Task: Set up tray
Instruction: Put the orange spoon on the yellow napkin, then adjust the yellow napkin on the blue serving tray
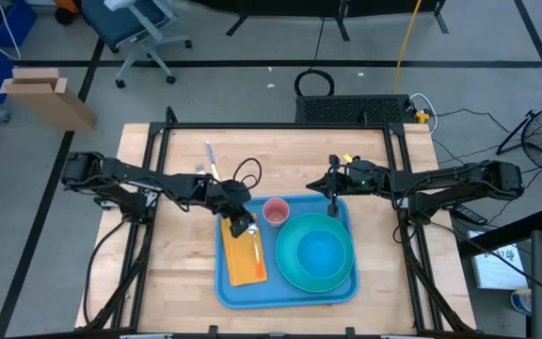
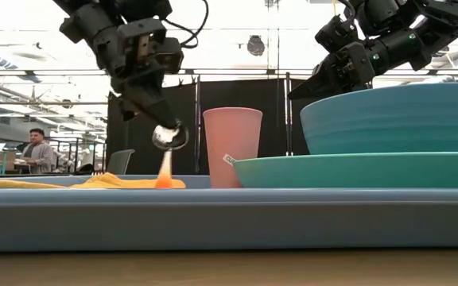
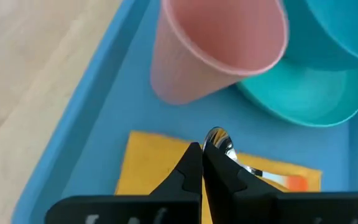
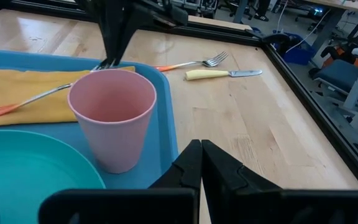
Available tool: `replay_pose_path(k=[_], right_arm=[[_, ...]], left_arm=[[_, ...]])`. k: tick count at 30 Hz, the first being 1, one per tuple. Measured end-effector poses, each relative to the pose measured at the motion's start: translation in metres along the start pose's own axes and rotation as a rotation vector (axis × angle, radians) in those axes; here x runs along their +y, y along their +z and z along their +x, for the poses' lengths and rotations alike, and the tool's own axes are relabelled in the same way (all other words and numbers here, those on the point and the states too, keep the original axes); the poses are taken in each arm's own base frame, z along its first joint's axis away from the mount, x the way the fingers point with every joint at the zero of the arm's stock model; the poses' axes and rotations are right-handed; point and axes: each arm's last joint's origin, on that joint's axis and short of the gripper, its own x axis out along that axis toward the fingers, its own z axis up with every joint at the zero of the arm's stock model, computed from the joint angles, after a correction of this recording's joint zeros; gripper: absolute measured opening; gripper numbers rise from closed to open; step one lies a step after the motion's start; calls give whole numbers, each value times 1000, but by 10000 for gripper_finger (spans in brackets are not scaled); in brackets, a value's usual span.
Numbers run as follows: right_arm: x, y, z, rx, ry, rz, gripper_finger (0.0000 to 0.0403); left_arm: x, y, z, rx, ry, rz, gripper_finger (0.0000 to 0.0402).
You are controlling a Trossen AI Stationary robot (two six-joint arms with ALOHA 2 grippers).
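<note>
The blue tray (image 1: 288, 282) lies at the lower centre of the high view, on the wooden table (image 1: 182, 273), and it fills the bottom band of the low view. On it a yellow napkin (image 1: 245, 259) lies at the left side, a pink cup (image 1: 276, 211) stands upright near the tray's upper edge, and a teal bowl (image 1: 320, 247) sits on a round teal plate (image 1: 288, 268) at the right. An orange-handled spoon (image 1: 253, 244) is tilted up over the napkin, its metal bowl toward the top of the frame. The left gripper (image 1: 241, 224) sits over the upper end of the napkin, fingers pressed together with the spoon's bowl just at their tips; they pinch it. The right gripper (image 1: 333, 200) hangs above the tray's upper right edge, beside the cup, fingers closed and empty. In the right wrist view, a fork (image 4: 194, 63) and a knife (image 4: 222, 74) lie on bare table beyond the tray, toward the upper middle of that frame
</note>
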Motion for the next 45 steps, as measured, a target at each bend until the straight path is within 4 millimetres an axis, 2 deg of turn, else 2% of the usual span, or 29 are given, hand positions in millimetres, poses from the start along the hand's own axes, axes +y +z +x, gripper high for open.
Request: replay_pose_path(k=[10, 21, 35, 39, 41, 45], right_arm=[[0, 0, 0, 5, 1, 3, 0], [0, 0, 0, 4, 0, 2, 0], [0, 0, 0, 1, -1, -1, 0], [0, 0, 0, 2, 0, 3, 0], [0, 0, 0, 3, 0, 3, 0], [0, -1, 0, 6, 1, 2, 0]], left_arm=[[13, -15, 25, 59, 53, -3, 0], [21, -19, 39, 88, 88, 11, 5], [20, -16, 36, 55, 94, 60, 115], [11, -11, 22, 53, -4, 117, 129], [-2, -8, 11, 23, -85, 153, 129], [-32, -28, 1, 28, -66, 259, 97]])
